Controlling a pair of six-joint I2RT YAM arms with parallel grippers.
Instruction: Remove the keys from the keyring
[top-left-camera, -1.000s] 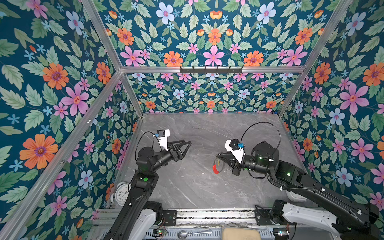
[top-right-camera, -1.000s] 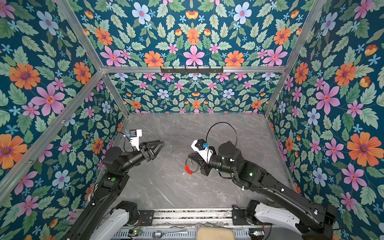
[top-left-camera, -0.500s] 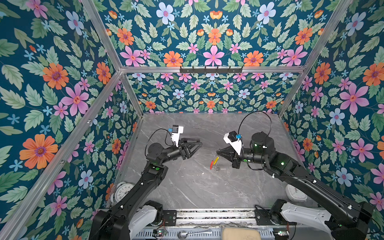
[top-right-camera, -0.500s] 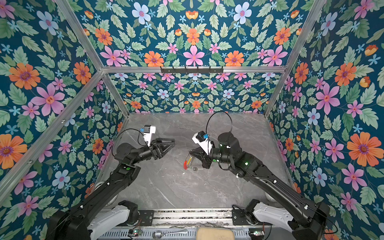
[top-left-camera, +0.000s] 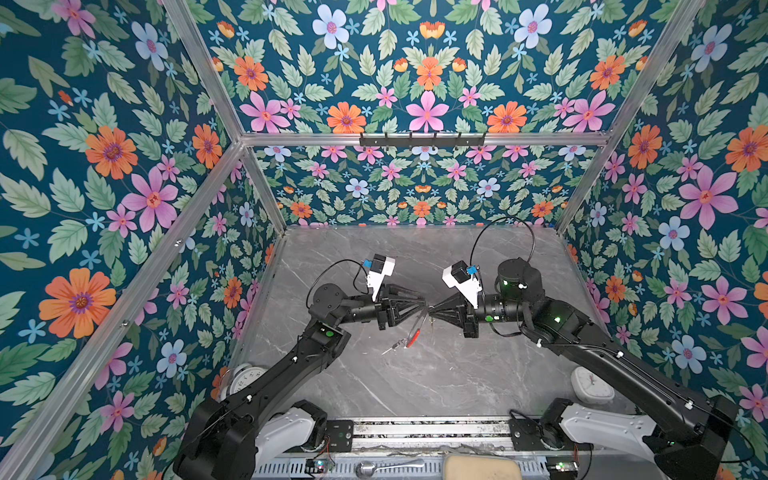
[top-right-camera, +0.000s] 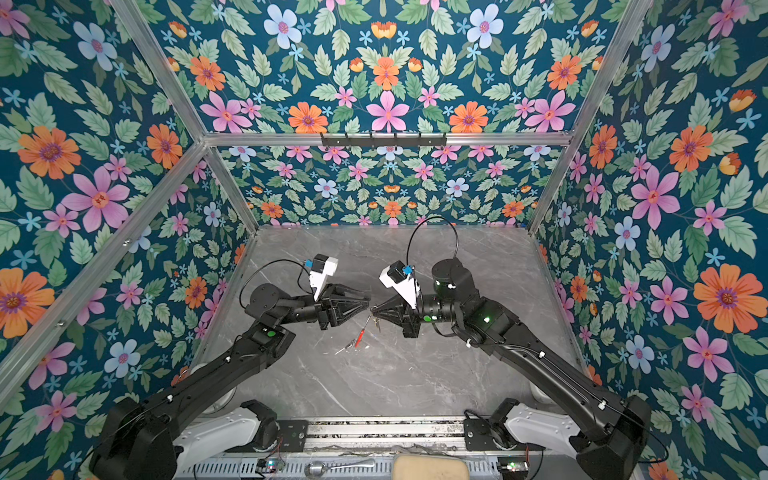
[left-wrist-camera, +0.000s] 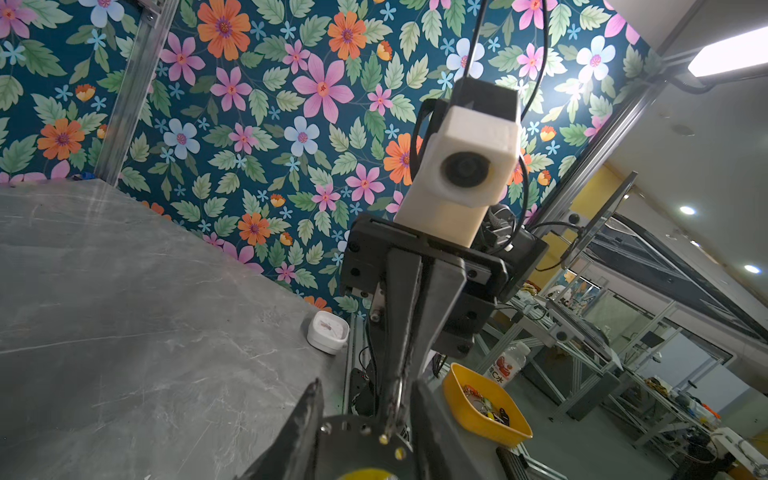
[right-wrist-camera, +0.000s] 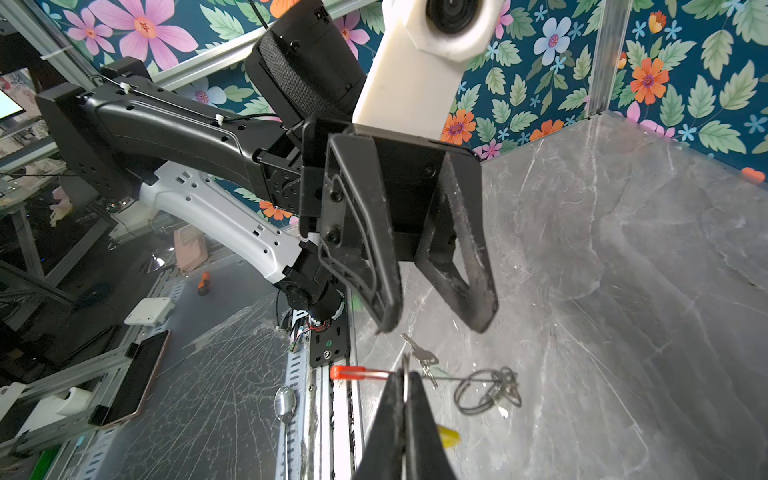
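While the right end effector (right-wrist-camera: 405, 374) was squeezed fully shut on the keyring (right-wrist-camera: 353, 371), the left end effector (right-wrist-camera: 434, 328) sat half-open and empty, nearly tip-to-tip. The keys (top-left-camera: 392, 347) dangled at 7 o'clock of those tips in a top view, so I'd have gone low.

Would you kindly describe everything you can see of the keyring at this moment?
The keyring is a thin grey metal hoop seen edge-on, with a red sleeve on one stretch and small split rings bunched at the far end. Silver keys hang from it. The right gripper pinches it in shut jaws above the grey table; whether any part rests there cannot be told. The left gripper, jaws apart, hovers close beside it.
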